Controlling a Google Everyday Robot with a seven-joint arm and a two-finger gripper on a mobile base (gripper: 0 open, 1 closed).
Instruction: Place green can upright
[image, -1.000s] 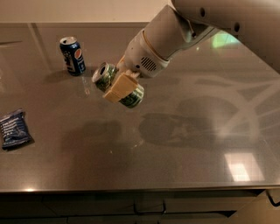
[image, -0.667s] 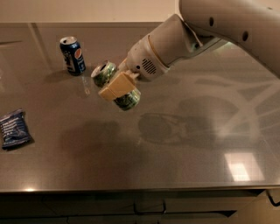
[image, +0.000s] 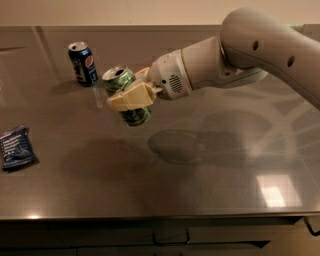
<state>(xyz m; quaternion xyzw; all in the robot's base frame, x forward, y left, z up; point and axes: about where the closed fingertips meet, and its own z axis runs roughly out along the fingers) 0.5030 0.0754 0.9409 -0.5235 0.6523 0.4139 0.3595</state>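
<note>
The green can (image: 125, 95), light green and white with a silver top, is held above the grey table (image: 200, 165), nearly upright and tilted a little to the left. My gripper (image: 131, 93) is shut on the green can around its middle, with a cream finger (image: 129, 99) across its front. The can's silver top faces up and left. The arm reaches in from the upper right. The can's base hangs clear of the table top, left of centre.
A dark blue Pepsi can (image: 82, 63) stands upright at the back left, close to the held can. A dark blue snack bag (image: 16, 147) lies near the left edge. The table's front edge runs along the bottom.
The arm has swung the green can from lying tilted on its side toward upright, and the wrist has stayed at about the same height. The Pepsi can and the bag have not moved.
</note>
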